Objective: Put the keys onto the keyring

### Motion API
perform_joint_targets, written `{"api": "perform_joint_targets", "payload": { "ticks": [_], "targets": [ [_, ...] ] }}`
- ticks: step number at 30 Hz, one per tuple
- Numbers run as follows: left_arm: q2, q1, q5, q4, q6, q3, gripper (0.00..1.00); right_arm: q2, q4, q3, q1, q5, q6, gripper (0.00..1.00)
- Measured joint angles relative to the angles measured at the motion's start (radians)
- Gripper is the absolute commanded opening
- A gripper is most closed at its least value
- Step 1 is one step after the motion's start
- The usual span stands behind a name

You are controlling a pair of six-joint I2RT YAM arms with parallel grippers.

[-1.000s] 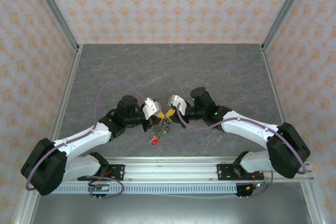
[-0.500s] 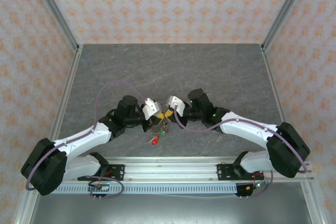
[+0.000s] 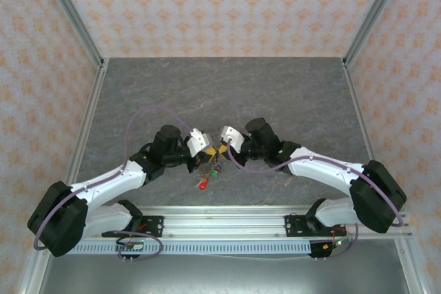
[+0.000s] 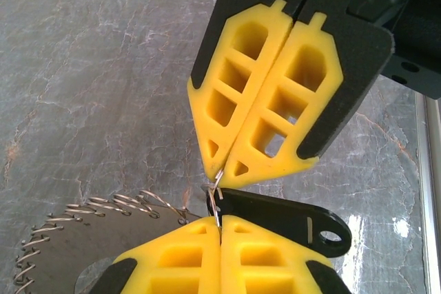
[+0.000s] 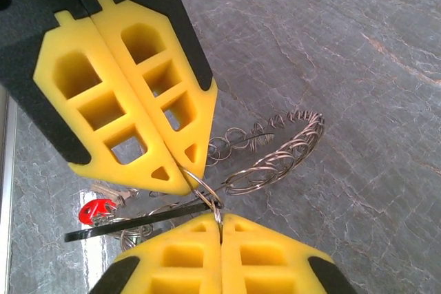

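Centre of surface, near the arm bases. Left tool and right tool meet tip to tip.

- Both tools: fingers pressed together. Each seems to nip the same small wire loop, which runs between the two tips.
- Black key hangs off that loop. Its long axis lies crosswise to the line of the two tools, roughly level.
- Keyring: ribbed wire arc, on the opposite side of the tips from the black key and just beside them. From above it sits under the left tool, so the left arm is nearer.
- Red tag and other keys lie low, toward the bases. Whether they are threaded I cannot tell.

Judgement: the coming move turns on the short sideways gap between loop and keyring wire. The loop must travel across toward the ribbed arc, away from the black key's free end.
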State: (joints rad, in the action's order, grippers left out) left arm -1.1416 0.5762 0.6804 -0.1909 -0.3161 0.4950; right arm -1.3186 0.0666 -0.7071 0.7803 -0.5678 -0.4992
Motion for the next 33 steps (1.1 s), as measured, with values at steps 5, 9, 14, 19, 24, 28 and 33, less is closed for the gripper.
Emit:
{"api": "perform_joint_targets", "payload": {
  "ticks": [5,9,14,19,24,28,33],
  "targets": [
    [0.0,0.0,0.007,-0.002,0.0,0.0,0.0,-0.024,-0.04,-0.007,-0.002,0.026,-0.012,0.13],
    [0.002,0.005,0.02,-0.008,0.0,0.0,0.0,-0.042,-0.096,-0.008,-0.011,0.058,-0.024,0.21],
    [0.005,0.007,0.02,-0.008,0.0,0.0,0.0,-0.005,-0.104,0.006,-0.02,0.082,-0.016,0.23],
    [0.008,0.007,0.02,-0.008,0.0,0.0,0.0,0.128,-0.082,0.056,-0.049,0.069,-0.011,0.16],
    [0.008,0.007,0.033,-0.008,0.0,0.0,0.0,0.145,-0.048,0.064,-0.062,0.0,0.011,0.08],
    [0.007,0.007,0.049,-0.01,0.0,0.003,0.0,0.066,0.027,0.062,-0.063,-0.078,0.047,0.03],
    [0.006,0.014,0.051,-0.02,0.003,0.013,0.0,-0.029,0.082,0.053,-0.061,-0.159,0.095,0.03]
  ]
}}
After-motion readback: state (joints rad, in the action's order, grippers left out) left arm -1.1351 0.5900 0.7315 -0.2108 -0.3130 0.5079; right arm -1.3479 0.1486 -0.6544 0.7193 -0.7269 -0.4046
